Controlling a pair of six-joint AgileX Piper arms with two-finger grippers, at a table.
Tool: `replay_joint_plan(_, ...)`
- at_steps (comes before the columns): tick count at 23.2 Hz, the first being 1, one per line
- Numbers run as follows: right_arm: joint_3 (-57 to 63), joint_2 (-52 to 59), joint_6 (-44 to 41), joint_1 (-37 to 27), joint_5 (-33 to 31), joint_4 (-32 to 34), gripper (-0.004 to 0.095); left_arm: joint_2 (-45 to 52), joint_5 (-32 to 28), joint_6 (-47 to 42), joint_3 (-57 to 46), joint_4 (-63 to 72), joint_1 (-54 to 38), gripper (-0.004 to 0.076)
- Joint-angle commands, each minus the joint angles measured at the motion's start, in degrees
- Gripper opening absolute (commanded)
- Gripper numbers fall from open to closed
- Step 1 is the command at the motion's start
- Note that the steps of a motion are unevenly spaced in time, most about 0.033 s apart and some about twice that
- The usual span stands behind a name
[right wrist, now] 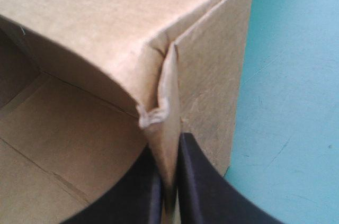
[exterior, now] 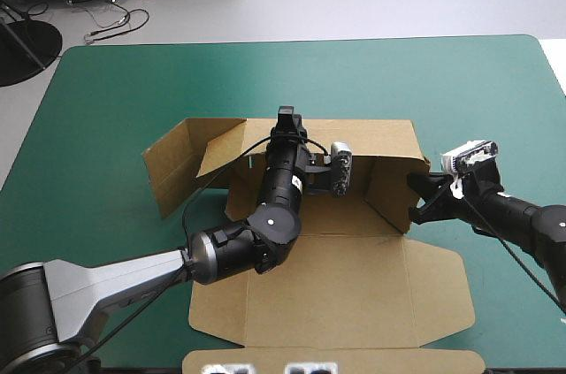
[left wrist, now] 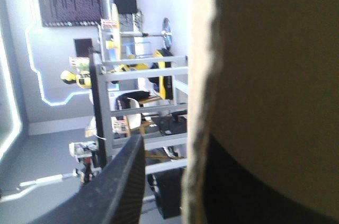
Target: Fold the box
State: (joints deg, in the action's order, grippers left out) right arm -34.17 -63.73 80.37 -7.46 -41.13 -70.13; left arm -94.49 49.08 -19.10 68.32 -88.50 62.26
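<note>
Brown box (exterior: pixel 354 241) sits in the middle of the table (exterior: pixel 133 82), on the teal-green cover. It's half up, with two walls raised and the lid flat toward the frame's lower edge. Left of frame, the left side flap (exterior: pixel 177 166) is splayed outward and not tucked. At centre, the left arm lies across the box floor with the left hand (exterior: pixel 285 122) at the top edge of the back wall (exterior: pixel 371 137). Its wrist view shows board right up against it, but it's slack, not pinching. On the right, the right hand (exterior: pixel 424 202) is pressed together on the near corner of the right wall (exterior: pixel 389 188), with the sheet between the black fingers (right wrist: pixel 196 181). The board is frayed at the corner crease (right wrist: pixel 153 117) just above the grip. Risks, my read: a sideways pull by the right hand could tear that crease or pop the wall out of the pinch. With the left hand not gripping, the back wall may flop. Nothing pins the box down, so it could slide. As for what's in the way, the left arm inside the box blocks the left side flap from swinging in. The flat lid (exterior: pixel 336 303) lies between the robot and the tray.
</note>
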Motion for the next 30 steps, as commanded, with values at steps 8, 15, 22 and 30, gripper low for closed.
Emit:
replay_joint_plan(8,-0.9,0.6,-2.6,0.0,-4.0,3.2,0.0,2.4,-1.0,-5.9,1.2,-8.9,-0.7,0.0384)
replay_joint_plan(15,-0.9,0.6,-2.7,0.0,-3.7,3.6,0.0,2.4,-1.0,-11.3,1.2,-7.6,3.2,0.0384)
replay_joint_plan(22,-0.9,0.6,-2.7,0.0,-1.4,3.6,0.0,2.5,7.9,-15.3,1.4,-8.4,15.6,0.0336)
replay_joint_plan(30,-0.9,0.6,-2.7,0.0,-0.4,3.6,0.0,9.9,7.1,-29.4,4.7,-16.3,19.9,-0.001)
